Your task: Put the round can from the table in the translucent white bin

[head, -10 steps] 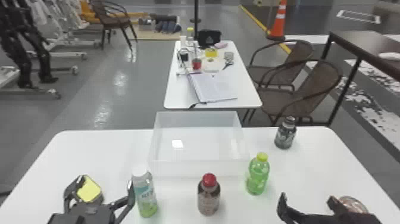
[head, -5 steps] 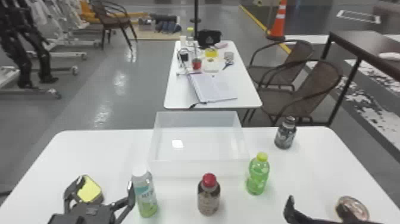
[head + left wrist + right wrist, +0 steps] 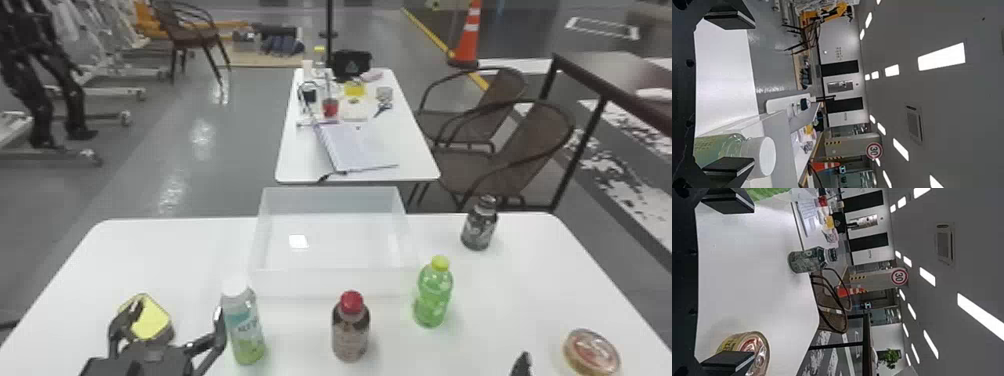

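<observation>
Can (image 3: 591, 352) lies on the worktop (image 3: 505, 305), ahead and rightward of the right pincer (image 3: 522, 364), whose fingers stand apart. The bin (image 3: 335, 282) sits farther ahead, to that pincer's left. The left pincer (image 3: 175, 315) is spread too.

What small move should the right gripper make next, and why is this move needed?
Probably ease the right gripper slightly toward the robot's right, to centre on the round can: its fingers stand open, but in the right wrist view the can sits off-centre, partly behind one finger.
</observation>
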Robot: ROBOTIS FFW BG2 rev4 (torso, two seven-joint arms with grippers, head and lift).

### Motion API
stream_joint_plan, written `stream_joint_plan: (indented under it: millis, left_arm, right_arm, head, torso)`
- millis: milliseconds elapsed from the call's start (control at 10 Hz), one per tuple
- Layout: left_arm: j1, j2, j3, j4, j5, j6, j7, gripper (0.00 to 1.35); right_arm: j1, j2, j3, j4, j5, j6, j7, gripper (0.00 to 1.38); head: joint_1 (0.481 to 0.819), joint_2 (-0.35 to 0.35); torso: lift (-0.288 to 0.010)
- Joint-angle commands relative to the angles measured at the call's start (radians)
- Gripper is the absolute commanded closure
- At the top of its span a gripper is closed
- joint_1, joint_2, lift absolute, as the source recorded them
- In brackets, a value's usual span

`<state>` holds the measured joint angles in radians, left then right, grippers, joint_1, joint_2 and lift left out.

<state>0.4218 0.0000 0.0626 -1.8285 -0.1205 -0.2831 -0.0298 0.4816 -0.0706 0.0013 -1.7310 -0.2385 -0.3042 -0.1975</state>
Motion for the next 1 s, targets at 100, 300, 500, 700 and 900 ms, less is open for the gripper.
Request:
stream_joint_plan:
  millis: [100,300,500,700,900]
  left_arm:
    - [0.000,-0.003,-0.001,0.000,0.002,0.002,-0.001,0.09]
    - [0.000,-0.003,0.000,0.002,0.004,-0.001,-0.001,0.09]
    - [0.000,-0.003,0.002,0.003,0.004,-0.004,-0.002,0.09]
    - [-0.002,-0.003,0.003,0.003,0.004,-0.004,-0.005,0.09]
    - [-0.002,-0.003,0.006,0.003,0.006,-0.005,-0.009,0.09]
  right_arm:
    - [-0.005,0.000,-0.012,0.041,-0.050,-0.001,-0.005,0.00]
    - [-0.003,0.000,-0.027,0.073,-0.094,-0.013,-0.028,0.00]
    - [-0.020,-0.001,-0.061,0.105,-0.097,-0.033,-0.028,0.01]
    - [-0.046,-0.003,-0.107,0.139,-0.105,-0.033,-0.028,0.02]
    - [-0.086,-0.011,-0.146,0.185,-0.108,-0.049,-0.008,0.10]
  head:
    - [0.549,0.000]
    - [0.549,0.000]
    - [0.549,0.000]
    - [0.549,0.000]
    - [0.549,0.000]
  torso:
    - [-0.100]
    - [-0.100]
    - [-0.100]
    - [-0.100]
    - [-0.100]
